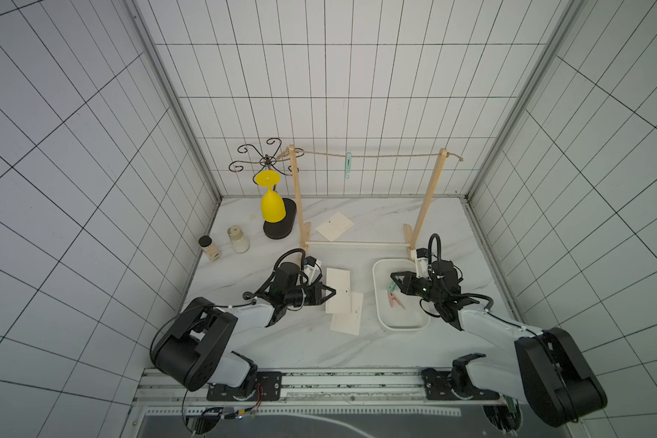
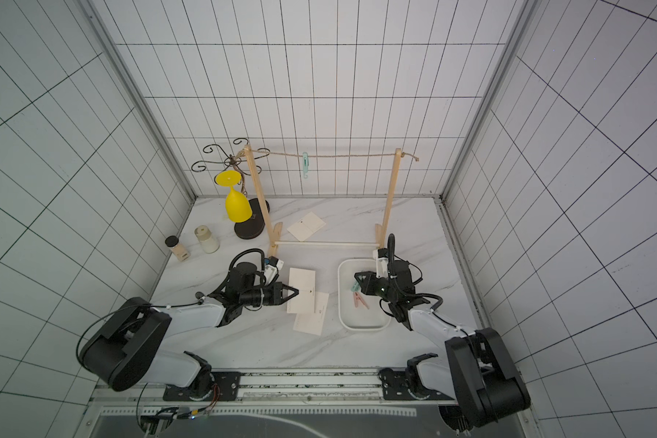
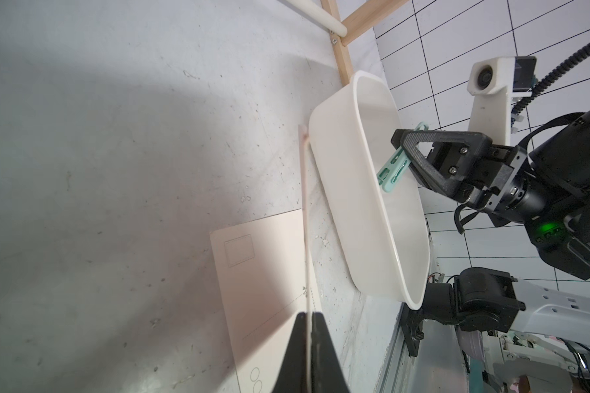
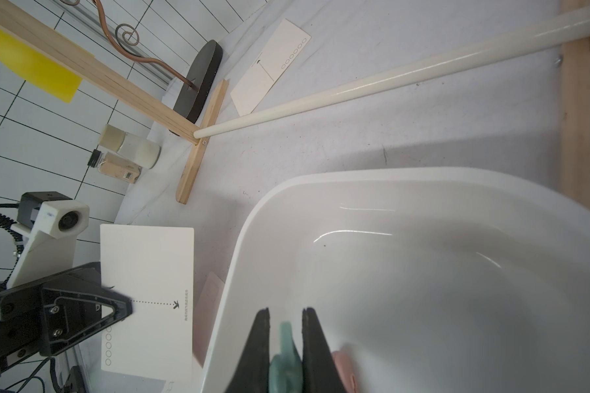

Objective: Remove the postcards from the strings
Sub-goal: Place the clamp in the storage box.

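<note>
— Left claw [image 1: 333,292]: clamped on the long edge of a postcard [image 1: 340,280], held flat, just above the table [image 1: 281,341].

— And the right claw?

— Right claw [image 1: 394,281]: pinched around a teal clothespin [image 3: 394,170], poised over the white tray [image 1: 377,307], with a pink clothespin [image 1: 396,302] lying inside.

— Whereabouts of the other cards?

— Second postcard [image 1: 349,319]: flat on the table, partly beneath the held one, on the side nearer the robot. Third postcard [image 1: 334,226]: flat beyond the white rod [image 1: 357,245], between the two wooden posts [image 1: 297,197]. Nothing of paper on the string [image 1: 391,155]; only a teal clip [image 1: 348,164] pegged there.

— So, little left to do?

— Seemingly: all three off the line, one in the air. Likely just a lowering and a letting go.

— Bearing for that?

— Straight out from the left claw's tips, toward the tray. Long axis crosswise to the claw, running from robot side to frame side, close to parallel with the second postcard below, though slightly turned against it. Near end overlapping it; far end over bare table. Tray rim near the card's outer edge, apart from it.

— Nearer arm?

— Left, plainly; gripping it. Right claw beyond the tray rim, busy with the clothespin.

— Risk?

— Thin card, apt to slide or flutter on release; better to let go low.
</note>
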`<state>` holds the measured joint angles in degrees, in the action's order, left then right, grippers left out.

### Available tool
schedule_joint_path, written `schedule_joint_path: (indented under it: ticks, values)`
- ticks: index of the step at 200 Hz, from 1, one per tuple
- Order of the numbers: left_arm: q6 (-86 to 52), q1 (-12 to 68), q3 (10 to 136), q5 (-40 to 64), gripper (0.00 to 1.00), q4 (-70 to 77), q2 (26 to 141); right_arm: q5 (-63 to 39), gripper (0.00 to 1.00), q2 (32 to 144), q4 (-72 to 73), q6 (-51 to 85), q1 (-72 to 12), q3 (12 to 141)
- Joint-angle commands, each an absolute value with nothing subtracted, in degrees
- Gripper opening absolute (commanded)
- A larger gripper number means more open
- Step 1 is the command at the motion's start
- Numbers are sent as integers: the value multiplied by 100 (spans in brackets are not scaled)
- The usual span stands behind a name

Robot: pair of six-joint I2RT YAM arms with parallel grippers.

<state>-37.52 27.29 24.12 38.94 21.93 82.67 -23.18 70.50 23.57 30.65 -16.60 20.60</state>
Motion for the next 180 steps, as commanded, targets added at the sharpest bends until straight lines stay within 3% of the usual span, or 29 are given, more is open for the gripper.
schedule_joint_path:
  ticks: [1,7,31,43,79,161,180]
  values:
    - [-3854,2742,2349,3790,6,2492,8383,-2136,0,7183,2398,3194,-1723,1846]
    - [-3871,2742,2344,3780,11,2513,8385,-2127,5,7200,2378,3206,-1730,1846]
    - [-3929,2740,2338,3659,34,2489,8322,-2092,44,7119,2328,3199,-1765,1828]
    - [-3930,2726,2333,3559,38,2416,8235,-1983,53,7005,2248,3178,-1767,1835]
    - [-3828,2611,2362,3126,39,1912,7744,-1812,60,6645,1934,3065,-1773,1971]
    - [-3137,2501,2829,1523,42,256,6104,-1453,62,6240,1643,2853,-1775,2488]
    - [-2949,2488,2945,924,45,272,5846,-1315,67,6297,1705,2673,-1774,2669]
